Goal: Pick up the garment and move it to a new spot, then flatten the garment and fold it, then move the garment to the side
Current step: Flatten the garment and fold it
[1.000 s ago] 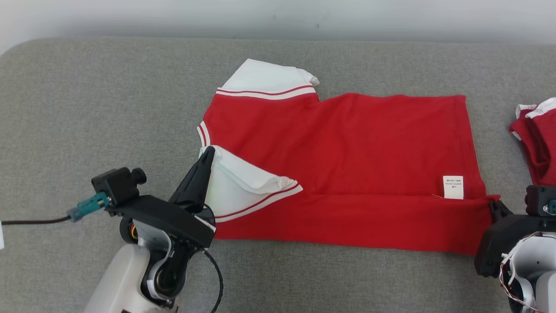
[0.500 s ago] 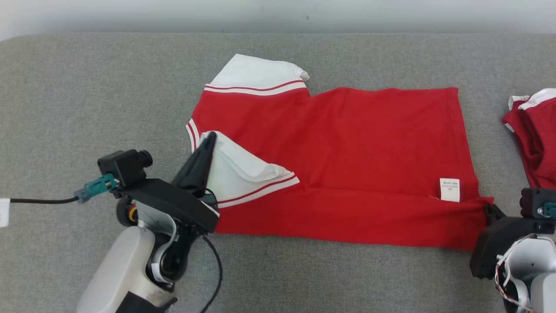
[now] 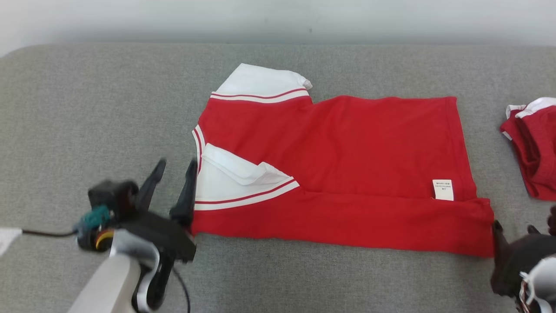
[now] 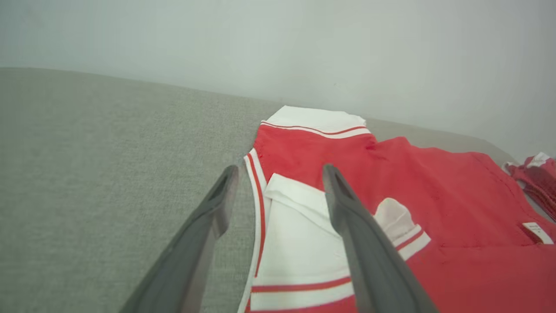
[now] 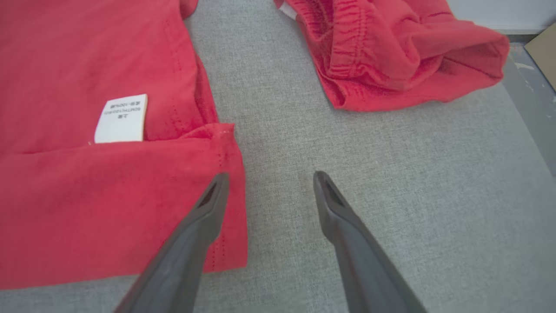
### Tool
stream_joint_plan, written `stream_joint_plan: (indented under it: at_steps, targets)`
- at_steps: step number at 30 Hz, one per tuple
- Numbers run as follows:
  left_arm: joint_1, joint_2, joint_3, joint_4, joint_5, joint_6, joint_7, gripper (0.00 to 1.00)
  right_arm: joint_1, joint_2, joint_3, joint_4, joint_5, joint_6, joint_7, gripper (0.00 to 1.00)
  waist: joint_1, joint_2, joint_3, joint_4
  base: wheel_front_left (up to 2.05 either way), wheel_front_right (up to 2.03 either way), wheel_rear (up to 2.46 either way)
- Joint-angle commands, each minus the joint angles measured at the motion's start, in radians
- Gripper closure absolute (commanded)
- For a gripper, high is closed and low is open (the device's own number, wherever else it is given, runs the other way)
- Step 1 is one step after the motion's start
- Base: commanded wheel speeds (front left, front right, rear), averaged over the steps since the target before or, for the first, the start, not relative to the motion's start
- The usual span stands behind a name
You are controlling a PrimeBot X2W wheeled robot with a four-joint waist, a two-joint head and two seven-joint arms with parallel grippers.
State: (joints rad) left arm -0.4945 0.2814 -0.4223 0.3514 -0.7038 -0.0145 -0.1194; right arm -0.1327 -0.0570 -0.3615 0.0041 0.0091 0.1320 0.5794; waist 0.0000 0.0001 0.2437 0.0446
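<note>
2 garments lie on grey cushion (image 3: 87, 108), pale wall (image 3: 260, 17) behind.

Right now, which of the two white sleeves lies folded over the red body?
The near sleeve, beside the open left pincer: it lies folded onto the garment. The far sleeve sticks out beyond the red onto the grey surface.

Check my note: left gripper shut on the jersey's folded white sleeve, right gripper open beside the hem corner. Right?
Not quite: the left wrist view shows the left gripper open, fingers spread at the jersey's folded white sleeve. The right gripper is open beside the hem corner.
</note>
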Motion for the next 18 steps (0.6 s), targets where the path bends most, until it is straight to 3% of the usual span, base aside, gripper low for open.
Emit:
stream_joint_plan:
  at_steps: [1,11,18]
  targets:
    - [0.043,0.013,-0.006,-0.009,0.007,0.018,0.019,0.00,0.032,0.004,-0.014,-0.029,0.012,-0.002,0.017,0.00,0.0000,-0.0001,-0.008,0.002,0.00,0.00,0.00]
    - [0.159,0.034,-0.033,-0.029,0.001,0.120,0.148,0.00,0.101,0.007,-0.035,-0.097,0.070,-0.002,0.058,0.00,0.0000,-0.0001,-0.017,0.010,0.00,0.00,0.00]
    - [0.143,0.030,-0.061,0.003,0.010,0.146,0.205,0.00,0.101,0.007,-0.015,-0.089,0.087,-0.002,0.055,0.00,0.0000,-0.0001,-0.012,0.003,0.00,0.00,0.00]
